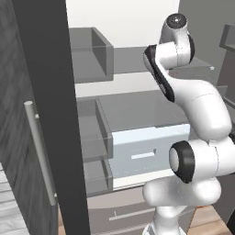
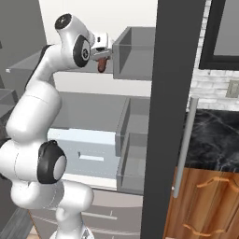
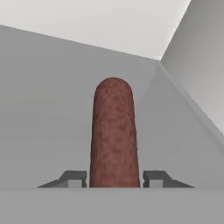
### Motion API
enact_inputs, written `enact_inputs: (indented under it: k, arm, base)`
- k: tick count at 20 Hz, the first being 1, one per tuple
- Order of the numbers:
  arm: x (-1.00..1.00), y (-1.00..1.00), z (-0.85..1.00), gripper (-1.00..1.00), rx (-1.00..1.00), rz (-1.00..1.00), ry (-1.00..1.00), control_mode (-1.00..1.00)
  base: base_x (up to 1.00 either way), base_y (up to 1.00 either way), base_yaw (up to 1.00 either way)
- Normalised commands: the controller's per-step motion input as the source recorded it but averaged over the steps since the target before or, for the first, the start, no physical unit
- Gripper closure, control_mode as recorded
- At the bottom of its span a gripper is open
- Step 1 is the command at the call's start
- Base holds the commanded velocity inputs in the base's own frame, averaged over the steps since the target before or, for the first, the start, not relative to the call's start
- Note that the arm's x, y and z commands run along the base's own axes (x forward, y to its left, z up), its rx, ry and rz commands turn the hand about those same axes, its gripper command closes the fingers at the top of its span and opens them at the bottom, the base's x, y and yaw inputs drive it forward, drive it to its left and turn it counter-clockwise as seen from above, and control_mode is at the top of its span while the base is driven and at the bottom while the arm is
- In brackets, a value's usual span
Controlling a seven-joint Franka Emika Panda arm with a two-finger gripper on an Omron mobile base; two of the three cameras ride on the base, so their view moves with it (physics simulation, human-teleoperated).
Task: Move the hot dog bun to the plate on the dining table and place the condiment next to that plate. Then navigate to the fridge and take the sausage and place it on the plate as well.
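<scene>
Inside the open fridge [image 2: 140, 116], above a shelf, the claw [image 3: 114, 178] is clamped on the sausage [image 3: 113, 135], seemingly light, soft and possibly slippery; mid-length hold advised.

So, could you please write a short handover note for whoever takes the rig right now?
Pincer: shut on the sausage, fingertips on either side of it.
Sausage: in the pincer, hanging dark end down in the right base view, inside the open fridge at upper shelf level.
Done: sausage gripped.
Left: draw it out of the fridge, drive to the dining table, set it on the plate.
</scene>
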Motion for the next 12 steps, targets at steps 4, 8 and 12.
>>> enact_inputs:
  k: [4, 8, 12]
  arm:
    - [-1.00, 0.07, 0.02, 1.00, 0.05, 0.00, -0.06, -1.00]
    - [-1.00, 0.04, 0.20, 1.00, 0.06, 0.00, -0.01, -1.00]
    - [-1.00, 0.08, 0.28, 1.00, 0.03, 0.00, 0.00, -1.00]
  base:
    - [0.00, 0.00, 0.00]
    - [0.00, 0.00, 0.00]
    - [0.00, 0.00, 0.00]
